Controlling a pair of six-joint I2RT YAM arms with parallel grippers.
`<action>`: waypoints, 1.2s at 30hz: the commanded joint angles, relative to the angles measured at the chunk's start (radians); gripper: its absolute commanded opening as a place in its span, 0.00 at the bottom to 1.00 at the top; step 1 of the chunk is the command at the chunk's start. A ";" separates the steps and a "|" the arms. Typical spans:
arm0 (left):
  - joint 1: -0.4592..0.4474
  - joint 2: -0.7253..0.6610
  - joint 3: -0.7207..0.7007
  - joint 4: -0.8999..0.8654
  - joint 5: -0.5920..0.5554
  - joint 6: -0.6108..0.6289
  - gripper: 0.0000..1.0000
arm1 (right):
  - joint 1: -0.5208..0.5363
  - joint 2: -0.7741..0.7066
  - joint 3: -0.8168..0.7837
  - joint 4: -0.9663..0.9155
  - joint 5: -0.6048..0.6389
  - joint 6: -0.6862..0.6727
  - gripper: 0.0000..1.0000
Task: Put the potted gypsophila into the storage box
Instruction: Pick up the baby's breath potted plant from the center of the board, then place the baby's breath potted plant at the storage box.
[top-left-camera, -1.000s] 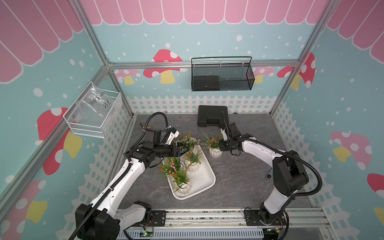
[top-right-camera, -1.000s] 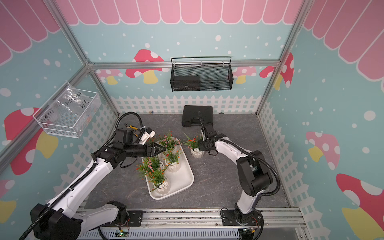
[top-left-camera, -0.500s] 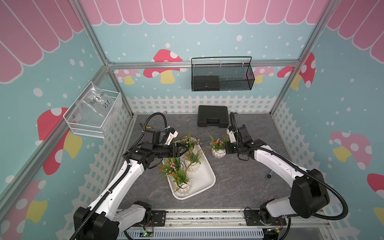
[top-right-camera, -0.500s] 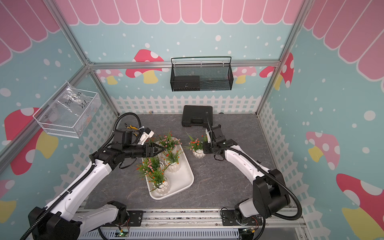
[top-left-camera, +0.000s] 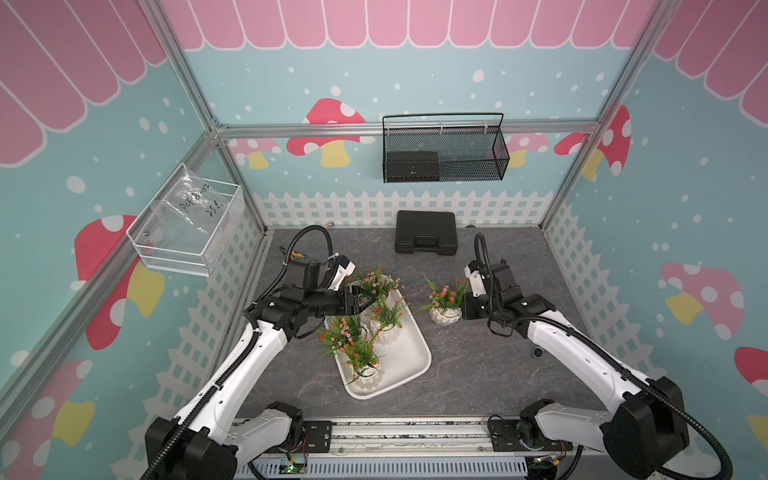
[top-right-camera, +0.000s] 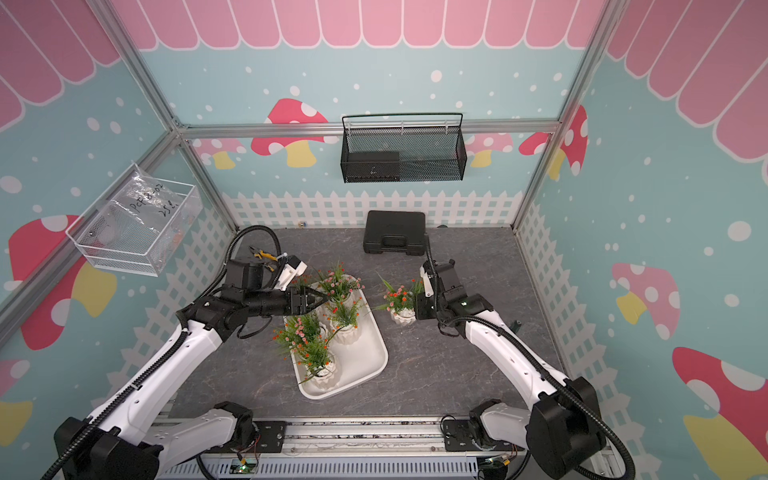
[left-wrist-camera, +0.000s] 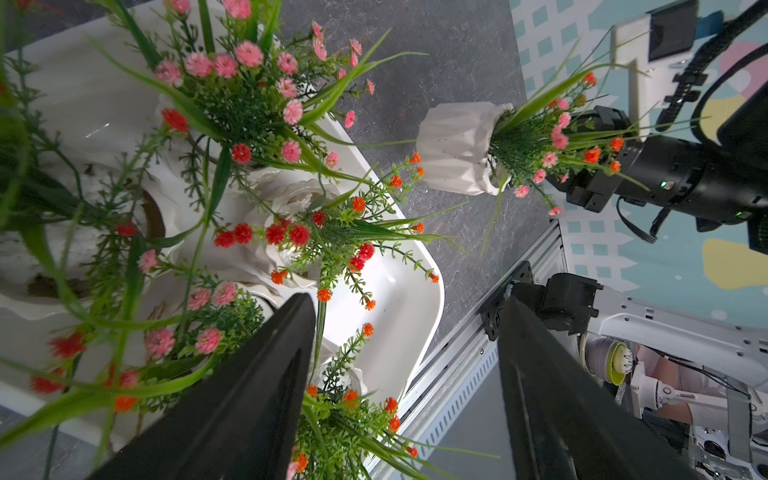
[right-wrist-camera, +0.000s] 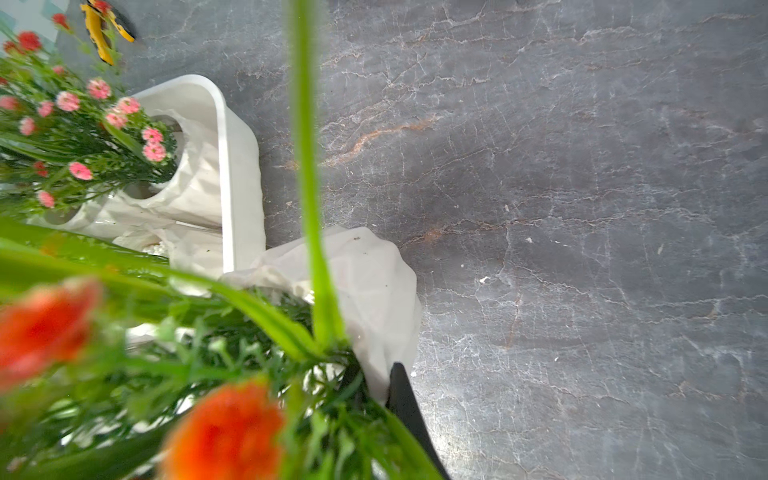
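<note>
Finding: the right gripper (top-left-camera: 462, 306) is clenched at the rim and stem base of 1 potted gypsophila (top-left-camera: 444, 315), which stands outside the storage box (top-left-camera: 409, 361) at its 3 o'clock, over the tabletop (top-left-camera: 478, 374); judged light, with a hard, slippery pot and soft sprigs, so best held by the rim; the left gripper (top-left-camera: 371, 300) is released and empty.

Place: likely lab booth — aluminium frame (top-left-camera: 270, 132) | mushroom walls (top-left-camera: 415, 75) (printed)
</note>
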 joint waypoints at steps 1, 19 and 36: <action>-0.020 -0.024 -0.013 -0.012 -0.008 0.024 0.70 | -0.006 -0.064 -0.002 0.012 -0.030 0.001 0.00; -0.163 -0.168 -0.055 -0.044 -0.198 -0.003 0.70 | 0.090 -0.154 0.005 -0.042 -0.241 -0.100 0.00; -0.145 -0.212 -0.013 -0.294 -0.354 0.044 0.67 | 0.367 0.068 0.076 0.020 -0.156 -0.068 0.00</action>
